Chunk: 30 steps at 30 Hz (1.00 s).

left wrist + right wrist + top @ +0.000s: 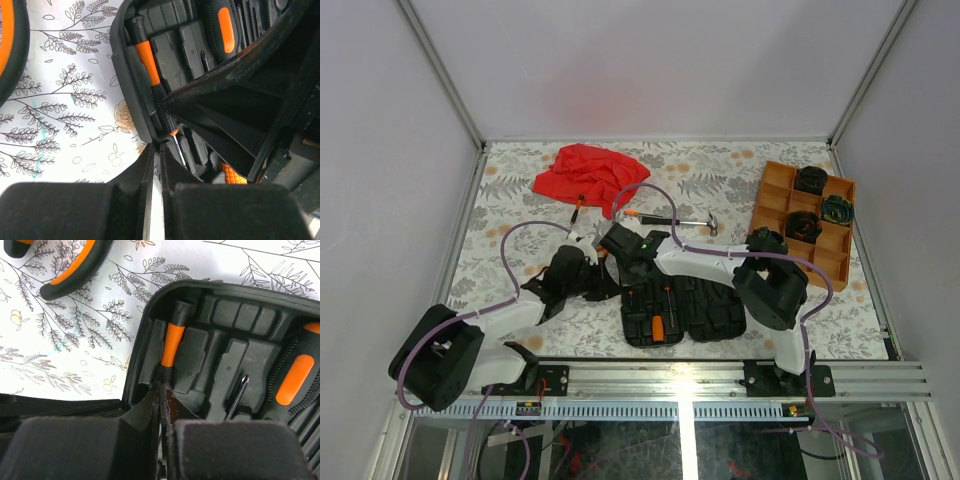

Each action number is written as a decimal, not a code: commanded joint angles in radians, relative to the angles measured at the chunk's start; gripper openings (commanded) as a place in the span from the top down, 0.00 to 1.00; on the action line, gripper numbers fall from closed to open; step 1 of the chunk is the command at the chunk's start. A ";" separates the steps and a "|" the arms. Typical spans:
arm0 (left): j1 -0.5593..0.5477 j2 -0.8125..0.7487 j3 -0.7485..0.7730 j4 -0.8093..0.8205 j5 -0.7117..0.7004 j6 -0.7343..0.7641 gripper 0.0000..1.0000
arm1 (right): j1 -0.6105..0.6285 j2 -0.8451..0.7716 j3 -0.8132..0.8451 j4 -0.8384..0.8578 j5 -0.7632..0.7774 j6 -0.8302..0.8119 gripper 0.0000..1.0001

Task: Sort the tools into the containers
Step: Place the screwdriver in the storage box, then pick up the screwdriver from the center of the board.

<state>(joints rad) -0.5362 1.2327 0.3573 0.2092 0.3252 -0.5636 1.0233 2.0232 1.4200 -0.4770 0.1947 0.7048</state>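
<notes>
Gently now: with left gripper (156, 155) and right gripper (161, 395) both pinched closed on nothing, press the slim screwdriver (171, 347), lying in the outermost slot of the tool case (250, 305), straight down, never sideways.

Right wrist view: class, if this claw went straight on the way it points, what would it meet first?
The small screwdriver in the black tool case: the shut right claw points along its handle, tips at its ribbed end. Whether they touch it is unclear.
</notes>
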 commanded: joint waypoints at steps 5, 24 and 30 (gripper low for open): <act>-0.031 -0.094 0.014 -0.056 -0.126 -0.029 0.94 | 0.076 -0.042 -0.119 -0.004 -0.066 0.018 0.90; 0.010 -0.092 0.406 -0.513 -0.576 -0.043 0.58 | -0.037 -0.608 -0.401 0.260 0.047 -0.046 0.58; 0.086 0.112 0.567 -0.564 -0.615 -0.007 0.55 | -0.063 -0.781 -0.540 0.288 0.016 -0.088 0.52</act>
<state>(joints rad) -0.4885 1.2442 0.8429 -0.2836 -0.2024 -0.6132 0.9741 1.3262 0.9134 -0.2420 0.1989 0.6579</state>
